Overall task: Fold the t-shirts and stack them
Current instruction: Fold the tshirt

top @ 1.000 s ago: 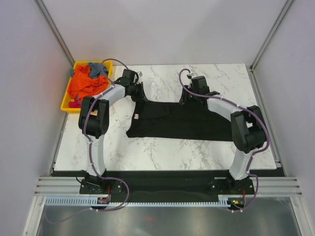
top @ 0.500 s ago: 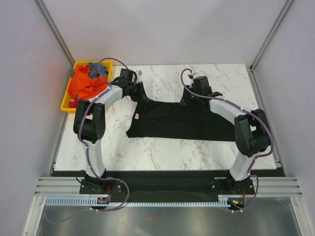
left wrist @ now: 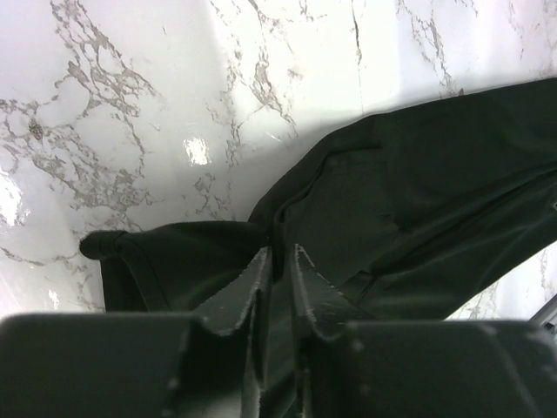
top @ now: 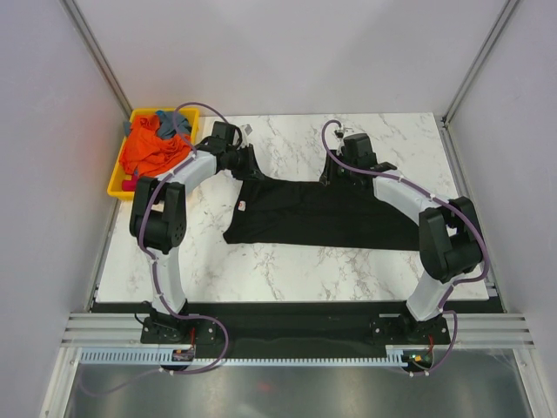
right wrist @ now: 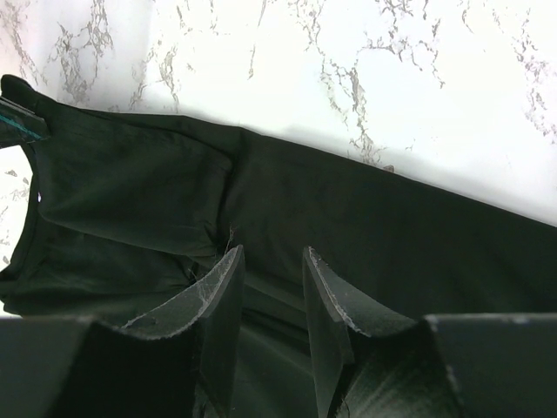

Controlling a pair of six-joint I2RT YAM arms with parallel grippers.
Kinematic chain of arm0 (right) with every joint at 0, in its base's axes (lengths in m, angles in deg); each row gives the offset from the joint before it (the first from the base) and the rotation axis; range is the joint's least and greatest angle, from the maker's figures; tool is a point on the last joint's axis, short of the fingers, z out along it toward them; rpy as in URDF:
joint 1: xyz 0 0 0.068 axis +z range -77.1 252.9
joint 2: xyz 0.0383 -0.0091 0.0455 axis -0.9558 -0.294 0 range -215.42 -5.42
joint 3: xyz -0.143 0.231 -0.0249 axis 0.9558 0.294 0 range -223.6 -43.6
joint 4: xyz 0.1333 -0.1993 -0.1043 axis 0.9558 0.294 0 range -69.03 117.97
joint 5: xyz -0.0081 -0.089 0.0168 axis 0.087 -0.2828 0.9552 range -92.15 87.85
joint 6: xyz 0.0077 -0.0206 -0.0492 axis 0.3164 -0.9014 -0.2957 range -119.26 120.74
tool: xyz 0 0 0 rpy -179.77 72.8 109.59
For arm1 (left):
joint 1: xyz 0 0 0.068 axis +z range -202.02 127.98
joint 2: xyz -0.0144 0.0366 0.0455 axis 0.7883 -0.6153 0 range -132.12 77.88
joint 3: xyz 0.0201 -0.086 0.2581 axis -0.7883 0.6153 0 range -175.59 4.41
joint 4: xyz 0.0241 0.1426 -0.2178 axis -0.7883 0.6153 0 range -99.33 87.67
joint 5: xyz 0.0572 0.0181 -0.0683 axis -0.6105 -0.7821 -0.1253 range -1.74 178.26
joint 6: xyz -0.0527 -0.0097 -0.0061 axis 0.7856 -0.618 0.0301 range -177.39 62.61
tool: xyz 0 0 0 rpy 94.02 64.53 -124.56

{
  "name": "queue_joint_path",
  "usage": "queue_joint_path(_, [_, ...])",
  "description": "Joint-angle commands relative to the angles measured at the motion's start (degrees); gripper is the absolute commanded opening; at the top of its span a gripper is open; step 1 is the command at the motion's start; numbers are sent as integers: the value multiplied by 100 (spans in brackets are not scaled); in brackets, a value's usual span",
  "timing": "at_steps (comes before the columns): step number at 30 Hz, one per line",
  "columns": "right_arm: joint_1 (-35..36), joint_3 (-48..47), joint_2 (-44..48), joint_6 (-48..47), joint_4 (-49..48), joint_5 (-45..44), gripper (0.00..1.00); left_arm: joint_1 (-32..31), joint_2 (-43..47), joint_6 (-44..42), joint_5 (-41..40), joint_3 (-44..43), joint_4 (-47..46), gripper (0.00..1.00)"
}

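Observation:
A large black t-shirt [top: 322, 218] lies flattened across the middle of the marble table, with a small white neck label [top: 241, 206] at its left edge. My left gripper [top: 250, 170] is at the shirt's back left corner. In the left wrist view its jaws [left wrist: 280, 252] are shut on a pinch of the black t-shirt [left wrist: 418, 192]. My right gripper [top: 333, 177] is at the shirt's back edge, right of centre. In the right wrist view it [right wrist: 271, 254] stands open over the black cloth [right wrist: 348, 218]. An orange t-shirt [top: 148, 150] and a grey-blue one [top: 174, 122] lie crumpled in the tray.
The yellow plastic tray [top: 117, 187] sits at the table's back left corner, close beside my left arm. Bare marble [top: 287, 274] shows in front of the shirt and behind it. Grey walls enclose the table on both sides.
My left arm's elbow has swung left and both grippers have edged slightly up and to the right. The shirt's back edge has stayed about where it was.

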Motion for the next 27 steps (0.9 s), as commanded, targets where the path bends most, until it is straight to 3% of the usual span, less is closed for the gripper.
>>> queue_joint_path(1, [27,46,240,-55,-35,1,41,-22,265,-133,166,-56,-101,23])
queue_joint_path(18, [19,54,153,-107,-9,-17,41,-84,-52,-125,210,-381,-110,31])
queue_joint_path(27, [19,54,135,-151,8,-61,41,-93,-245,-160,192,-425,-110,27])
